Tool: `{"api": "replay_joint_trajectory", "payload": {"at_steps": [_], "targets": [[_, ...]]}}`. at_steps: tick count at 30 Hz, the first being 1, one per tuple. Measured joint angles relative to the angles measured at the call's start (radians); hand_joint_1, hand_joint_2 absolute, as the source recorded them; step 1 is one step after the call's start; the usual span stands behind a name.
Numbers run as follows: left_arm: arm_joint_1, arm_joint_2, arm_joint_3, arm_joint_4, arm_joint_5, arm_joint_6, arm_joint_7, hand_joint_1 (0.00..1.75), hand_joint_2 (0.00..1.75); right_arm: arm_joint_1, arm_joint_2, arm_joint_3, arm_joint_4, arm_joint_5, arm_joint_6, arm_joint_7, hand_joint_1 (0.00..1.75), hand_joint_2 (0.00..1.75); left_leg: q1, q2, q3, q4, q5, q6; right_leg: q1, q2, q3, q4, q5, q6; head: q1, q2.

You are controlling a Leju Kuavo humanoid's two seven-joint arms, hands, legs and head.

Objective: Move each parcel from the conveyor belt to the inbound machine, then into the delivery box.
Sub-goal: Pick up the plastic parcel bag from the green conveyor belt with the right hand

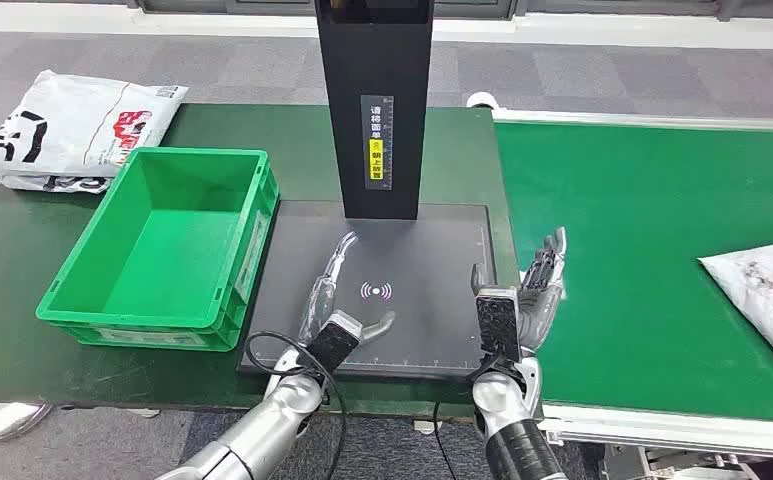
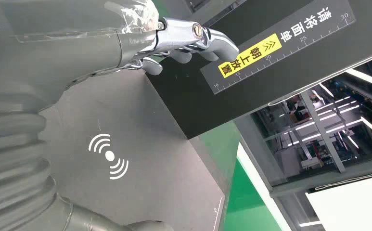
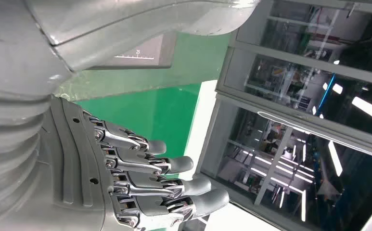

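Left hand empty, fingers spread, over scanner pad; right hand likewise at pad's belt-side edge.

Matt scanner pad (glossy plastic crate).

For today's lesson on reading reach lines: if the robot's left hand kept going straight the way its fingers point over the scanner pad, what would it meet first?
Most likely the black upright column of the inbound machine. The left hand points up and across the dark pad toward its base; depth is uncertain.
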Motion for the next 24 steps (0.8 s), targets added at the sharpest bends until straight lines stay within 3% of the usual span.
{"api": "replay_joint_trajectory", "payload": {"at_steps": [24], "targets": [[0.003, 0.006, 0.0, -0.04, 0.03, -0.008, 0.0, 0.0, 1.75, 0.0, 0.0, 0.0, -0.005, -0.005, 0.0, 0.0, 0.0, 1.75, 0.0, 0.0, 0.0, 0.0, 0.0, 0.0, 0.0, 0.0, 0.0, 0.0, 0.0, 0.0, 0.0, 0.0]]}}
